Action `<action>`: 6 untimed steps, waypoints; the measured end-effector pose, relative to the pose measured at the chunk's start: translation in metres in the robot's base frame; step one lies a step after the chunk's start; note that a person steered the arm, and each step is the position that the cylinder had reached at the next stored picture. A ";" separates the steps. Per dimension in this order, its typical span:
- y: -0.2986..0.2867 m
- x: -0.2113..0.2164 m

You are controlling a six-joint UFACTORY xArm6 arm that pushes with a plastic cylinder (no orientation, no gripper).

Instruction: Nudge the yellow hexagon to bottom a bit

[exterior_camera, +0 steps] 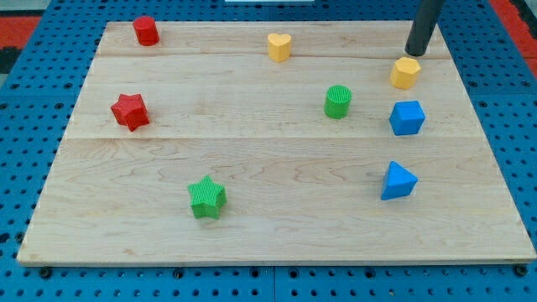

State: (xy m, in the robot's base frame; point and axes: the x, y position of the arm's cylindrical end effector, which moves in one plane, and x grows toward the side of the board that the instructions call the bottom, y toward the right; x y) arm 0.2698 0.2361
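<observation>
Sitting just at 12 o'clock of the yellow hexagon (404,73), my tip (414,53) is a bare rod, no fingers to spread. Hexagon's at the bench's (252,235) 2 o'clock corner; the nudge looks barely started.

Pale wooden worktop (277,239) on blue pegboard (25,168). Red cylinder near the view's top left corner. Red star (130,111) below it, close to the left edge. Green star (207,198) toward the view's bottom, left of centre. Yellow heart-like block (279,46) near the top, about mid-width. Green cylinder (337,101) right of centre. Blue cube (407,117) to its right, apart. Blue triangular block (398,181) below the cube, well apart.
</observation>
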 end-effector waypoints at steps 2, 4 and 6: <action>0.000 0.064; 0.008 0.107; -0.033 0.144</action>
